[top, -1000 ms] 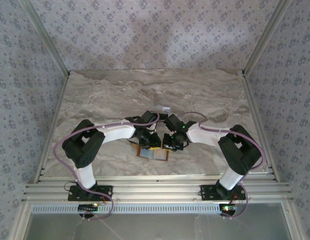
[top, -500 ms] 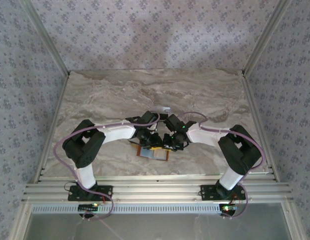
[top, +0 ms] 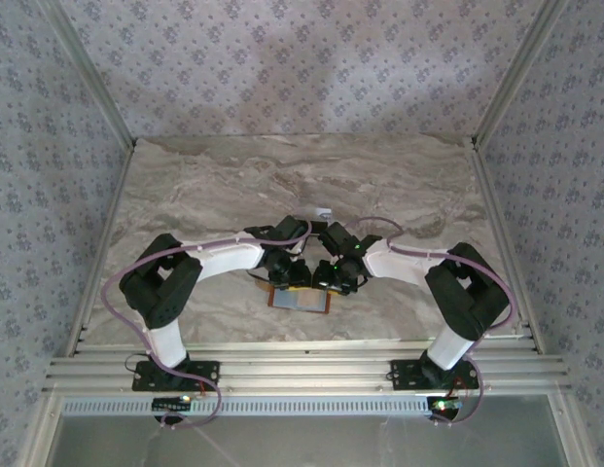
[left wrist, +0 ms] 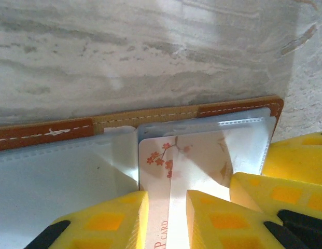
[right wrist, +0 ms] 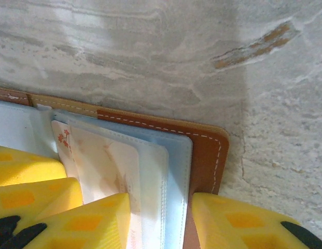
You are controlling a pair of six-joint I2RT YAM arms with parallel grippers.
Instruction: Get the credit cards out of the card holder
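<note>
The card holder (top: 300,300) lies open on the marble table between both arms, its tan-brown leather edge (left wrist: 233,109) framing clear sleeves. A pale credit card (left wrist: 197,161) printed with red blossoms sits partly in a sleeve. My left gripper (left wrist: 167,218) rests over it, jaws a little apart, the card's face showing in the gap. My right gripper (right wrist: 161,223) is open and straddles the sleeves' right edge and the leather cover (right wrist: 205,155). The same card (right wrist: 98,161) lies left of its fingers. From above, the left gripper (top: 290,275) and right gripper (top: 331,279) nearly touch.
A small pale flat piece (top: 324,212) lies just behind the two wrists. Patterned walls and metal rails (top: 107,195) fence the table on three sides. Open marble (top: 282,175) stretches behind the arms.
My right gripper's jaws have spread wider and now straddle the holder's right edge. Both wrists shifted only slightly; the holder stays where it was.
</note>
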